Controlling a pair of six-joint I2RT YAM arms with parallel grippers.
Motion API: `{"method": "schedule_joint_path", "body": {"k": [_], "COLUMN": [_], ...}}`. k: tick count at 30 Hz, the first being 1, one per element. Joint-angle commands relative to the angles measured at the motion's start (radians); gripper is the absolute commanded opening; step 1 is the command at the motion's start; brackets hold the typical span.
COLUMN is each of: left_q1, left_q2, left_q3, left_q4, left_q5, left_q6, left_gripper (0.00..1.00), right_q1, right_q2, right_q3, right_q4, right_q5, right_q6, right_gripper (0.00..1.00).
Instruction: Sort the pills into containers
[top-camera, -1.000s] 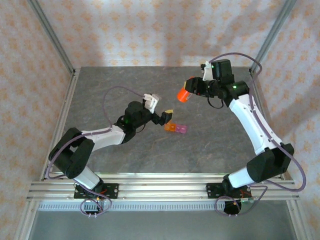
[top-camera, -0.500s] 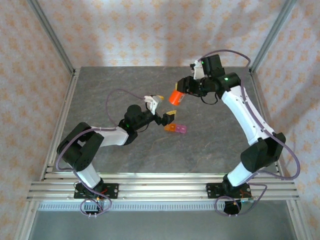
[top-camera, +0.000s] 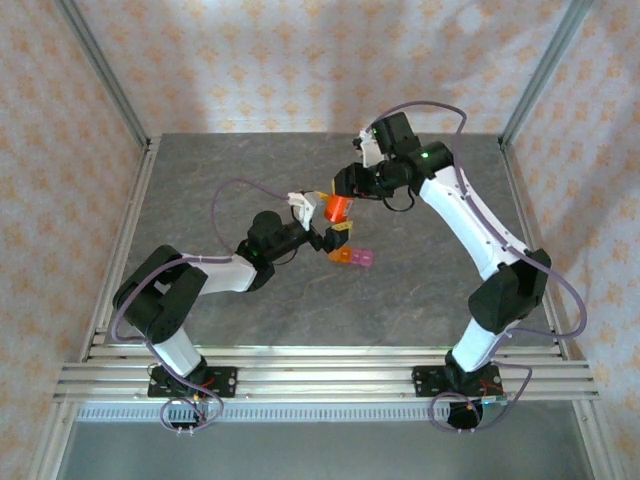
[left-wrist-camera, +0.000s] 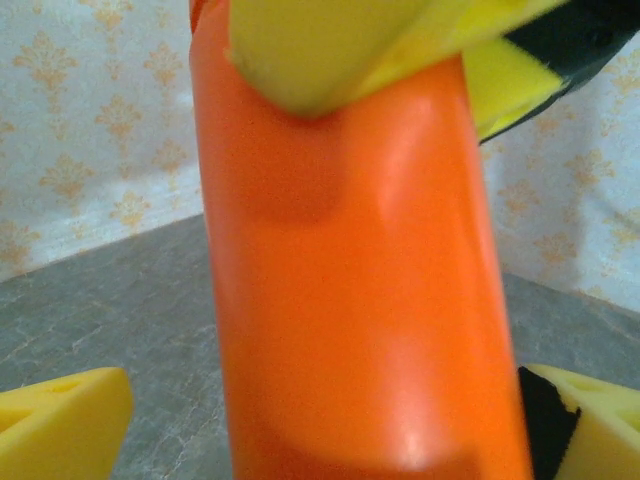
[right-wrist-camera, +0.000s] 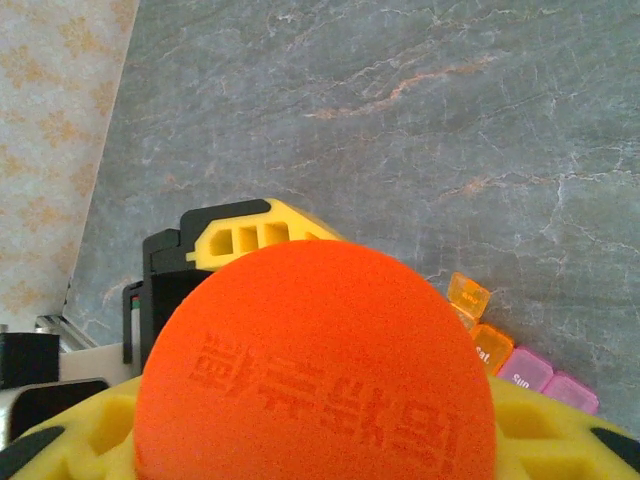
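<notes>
The sorting looks barely begun. The right gripper (top-camera: 342, 194) is clenched on an orange bottle (top-camera: 336, 208), holding it in the air just beyond the containers (top-camera: 352, 257). The bottle sits between the spread fingers of the left gripper (top-camera: 328, 222), whose jaws stand wide and released, one yellow pad (left-wrist-camera: 60, 425) clearly apart from the bottle's side. The containers, a small orange and pink row, rest on the table (top-camera: 430, 300) with nothing gripping them. Whether any pill lies in them is too small to tell. My guess is that the bottle has yet to be opened or tipped over the containers, so pouring out and sorting all remain
</notes>
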Motion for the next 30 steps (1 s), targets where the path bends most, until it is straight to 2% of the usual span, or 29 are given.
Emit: {"method": "schedule_joint_path", "body": {"k": [1,16,30], "left_q1": [-0.008,-0.01,-0.017], "left_q2": [-0.036,0.005,0.012], "left_q3": [0.007,0.054,0.077], "left_q4": [0.054,0.028,-0.058], "left_q5": [0.024,0.051,0.077], "left_q6": [-0.027,-0.065,-0.071], "left_gripper": [0.96,0.79,0.77], "right_q1": [0.015,0.02,0.023], "right_q2": [-0.048,-0.079,-0.124], "right_q3": [-0.038,-0.103,-0.146], "right_q4": [0.043,0.088,0.131], "right_q5": [0.036,0.033,0.035], "right_q6": [-0.016,-0.004,-0.005], "right_gripper": [0.34,0.34,0.34]}}
